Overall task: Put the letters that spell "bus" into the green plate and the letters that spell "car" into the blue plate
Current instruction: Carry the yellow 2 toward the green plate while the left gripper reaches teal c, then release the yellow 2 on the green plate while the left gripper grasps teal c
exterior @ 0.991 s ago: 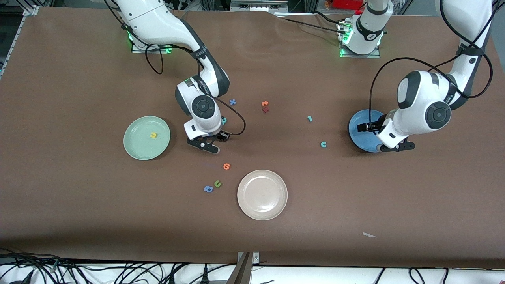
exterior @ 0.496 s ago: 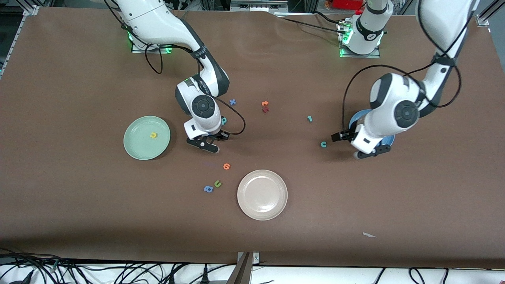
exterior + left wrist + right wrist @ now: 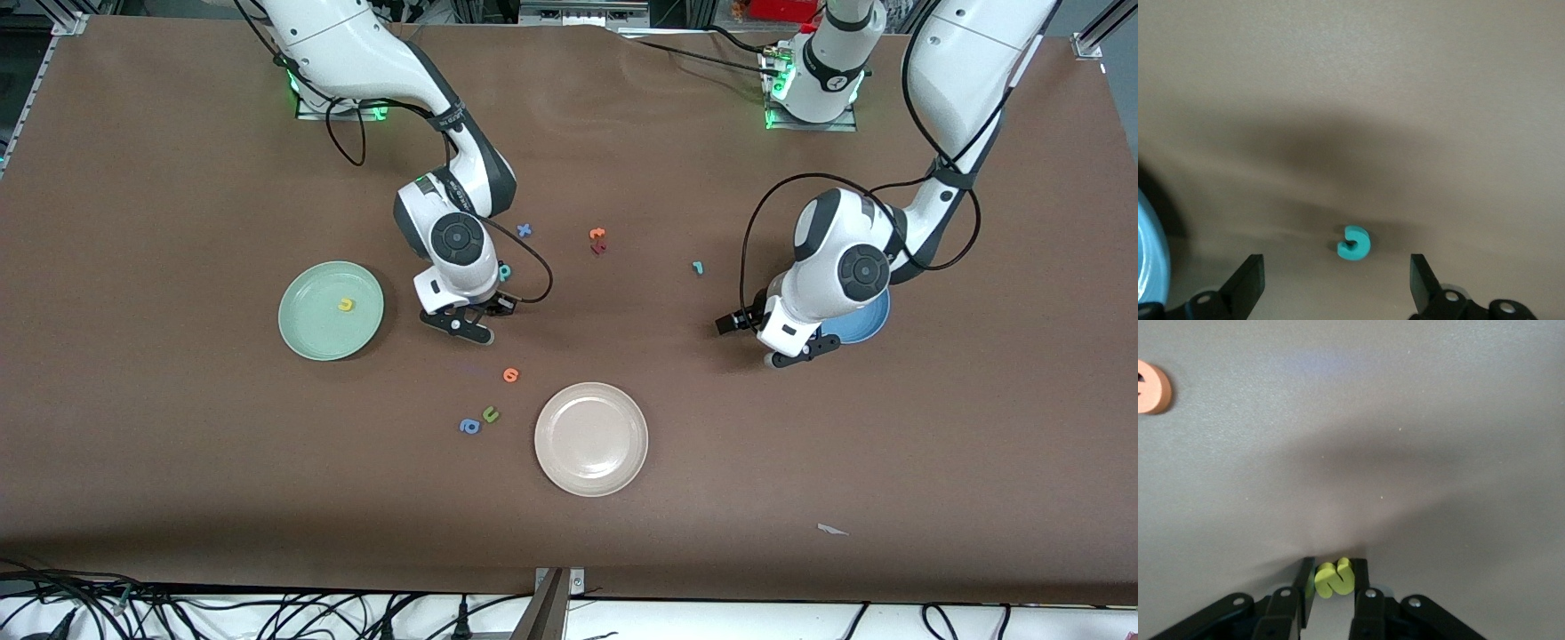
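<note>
Jaws of right gripper [image 3: 1333, 583] pinching yellow s [image 3: 1332, 578], low over table beside green plate [image 3: 307, 338] holding yellow u [image 3: 345, 305]. Left gripper [image 3: 1337, 283] gaping over teal c [image 3: 1354, 242], arm hiding much of blue plate [image 3: 869, 324]. Teal b [image 3: 505, 271] half hidden; teal r [image 3: 698, 267] mid-table; orange letter [image 3: 510, 375] nearby.

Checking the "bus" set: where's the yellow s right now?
The yellow s is pinched in the right pincer, low over the table beside the green plate, toward the right arm's end.

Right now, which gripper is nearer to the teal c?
Left. The left gripper hangs open right over the teal c, beside the blue plate. The right gripper, shut on the yellow s, is by the green plate.
</note>
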Tool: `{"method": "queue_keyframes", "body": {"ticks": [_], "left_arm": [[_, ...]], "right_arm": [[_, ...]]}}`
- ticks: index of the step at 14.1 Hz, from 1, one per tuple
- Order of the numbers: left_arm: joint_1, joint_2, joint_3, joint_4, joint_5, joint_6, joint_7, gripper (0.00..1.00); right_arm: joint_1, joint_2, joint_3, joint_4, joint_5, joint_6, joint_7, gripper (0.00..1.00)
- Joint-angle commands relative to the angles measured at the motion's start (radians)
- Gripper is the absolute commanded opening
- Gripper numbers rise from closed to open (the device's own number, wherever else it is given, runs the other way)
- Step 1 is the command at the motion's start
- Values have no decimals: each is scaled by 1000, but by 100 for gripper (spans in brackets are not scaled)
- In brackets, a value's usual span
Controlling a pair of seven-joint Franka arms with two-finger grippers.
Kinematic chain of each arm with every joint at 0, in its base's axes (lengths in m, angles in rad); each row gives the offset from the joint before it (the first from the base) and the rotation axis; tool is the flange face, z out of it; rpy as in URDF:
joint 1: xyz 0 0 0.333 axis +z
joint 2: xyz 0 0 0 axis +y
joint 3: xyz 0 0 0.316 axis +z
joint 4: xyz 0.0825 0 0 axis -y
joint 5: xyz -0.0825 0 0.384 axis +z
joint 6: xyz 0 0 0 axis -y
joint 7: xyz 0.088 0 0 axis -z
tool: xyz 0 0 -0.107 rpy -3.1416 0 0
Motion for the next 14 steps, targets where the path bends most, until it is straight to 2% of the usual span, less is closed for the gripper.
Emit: {"method": "queue_keyframes", "body": {"ticks": [1,3,6,9,10,12,14], "left_arm": [[-30,58,10,66,110,0,-120,96],[-30,68,7,66,162,-1,-158,96],[-48,75,7,68,162,-1,-178,96],[-59,91,8,68,167,-1,-203,90],[-59,91,10,68,167,-1,-205,83],[-59,91,10,68,167,-1,-209,75],[-59,92,10,68,167,-1,-209,73]], "right_arm": [[1,-37,-16,-30,-6,-37,-13,13],[1,-49,-22,-28,-4,-60,-28,13],[-3,-63,-25,-24,-4,-74,-30,13],[-3,-114,-88,-7,-4,-206,-132,13],[-3,-127,-116,-10,-4,-247,-187,13],[-3,-150,-168,-22,-4,-283,-285,13],[-3,-158,-231,-25,-4,-313,-383,13]]}}
